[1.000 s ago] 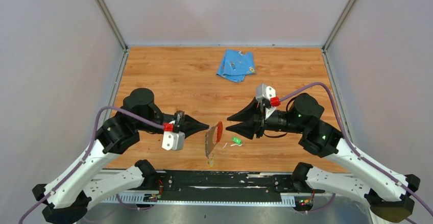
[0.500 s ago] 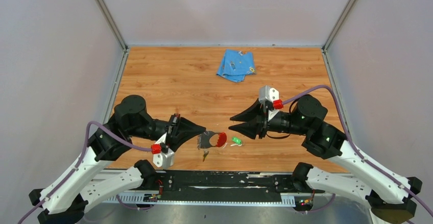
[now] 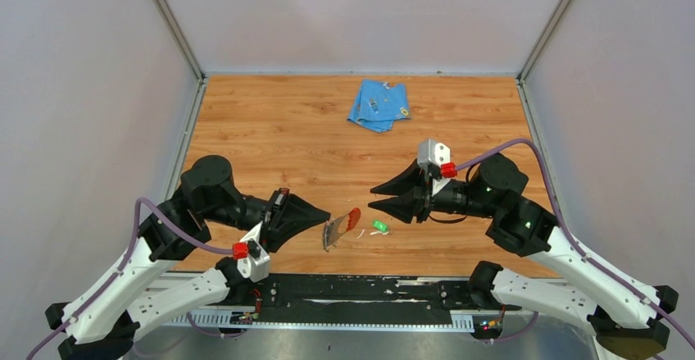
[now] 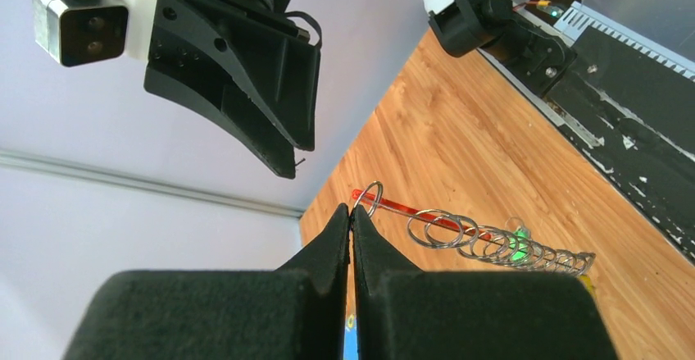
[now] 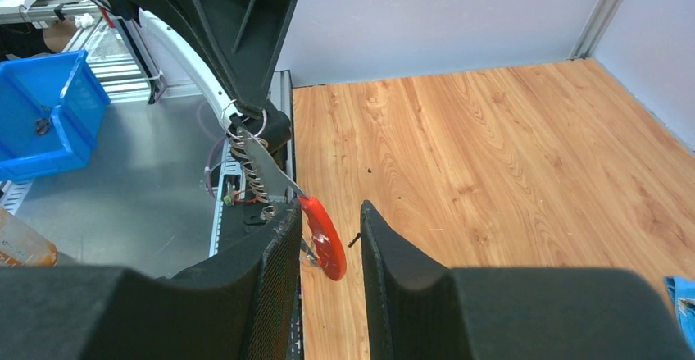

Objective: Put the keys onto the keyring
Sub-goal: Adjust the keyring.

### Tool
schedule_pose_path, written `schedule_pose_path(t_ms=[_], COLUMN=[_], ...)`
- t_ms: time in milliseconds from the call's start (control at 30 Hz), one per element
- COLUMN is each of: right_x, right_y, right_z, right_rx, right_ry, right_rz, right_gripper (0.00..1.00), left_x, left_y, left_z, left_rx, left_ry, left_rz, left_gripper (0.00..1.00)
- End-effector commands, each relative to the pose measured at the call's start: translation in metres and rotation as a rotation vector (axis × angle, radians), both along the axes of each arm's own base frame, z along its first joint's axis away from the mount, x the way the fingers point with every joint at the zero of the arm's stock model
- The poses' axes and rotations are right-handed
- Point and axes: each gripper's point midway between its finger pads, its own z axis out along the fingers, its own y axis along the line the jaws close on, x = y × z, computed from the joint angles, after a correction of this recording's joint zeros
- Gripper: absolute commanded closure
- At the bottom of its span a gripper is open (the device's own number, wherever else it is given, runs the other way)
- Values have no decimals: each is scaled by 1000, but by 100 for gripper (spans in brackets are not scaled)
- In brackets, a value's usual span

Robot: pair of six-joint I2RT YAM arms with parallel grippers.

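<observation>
My left gripper (image 3: 328, 215) is shut on a small metal ring (image 4: 370, 198) at one end of the keyring (image 3: 338, 230). It holds the keyring tilted high above the table's front part. The keyring is a flat silvery piece with a red strip (image 3: 353, 218) and several wire rings (image 4: 492, 245) strung along it. The green key (image 3: 379, 226) lies on the wood just right of it and shows behind the rings in the left wrist view (image 4: 516, 249). My right gripper (image 3: 371, 198) is open and empty. In the right wrist view (image 5: 328, 212) the red end (image 5: 321, 237) lies between its fingers, untouched. I cannot make out the yellow key.
A folded blue cloth (image 3: 379, 104) lies at the back middle of the table. The black rail (image 3: 352, 290) with the arm bases runs along the near edge. A blue bin (image 5: 45, 114) stands off the table beyond the left arm.
My left wrist has rolled and drawn back a little. The keyring swung from standing upright to lying flat, then to a tilt. My right gripper shifted slightly right and stayed open.
</observation>
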Motion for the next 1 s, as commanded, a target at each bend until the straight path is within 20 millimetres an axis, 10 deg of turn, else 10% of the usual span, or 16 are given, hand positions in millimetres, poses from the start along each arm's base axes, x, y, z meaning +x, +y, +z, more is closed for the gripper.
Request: schedule_pose_path(t_ms=[0, 533, 967], right_x=[-6, -15, -21], right_y=[-2, -3, -6], right_z=[4, 11, 26], right_rx=[8, 20, 52], right_ry=[-27, -50, -104], right_rz=[24, 70, 98], right_gripper=[65, 65, 65], left_x=[-13, -10, -20], left_y=[-1, -10, -10], left_z=[18, 41, 45], left_rx=[-42, -64, -91], left_ry=[19, 411, 342], left_rz=[-57, -4, -81], left_gripper=[100, 100, 100])
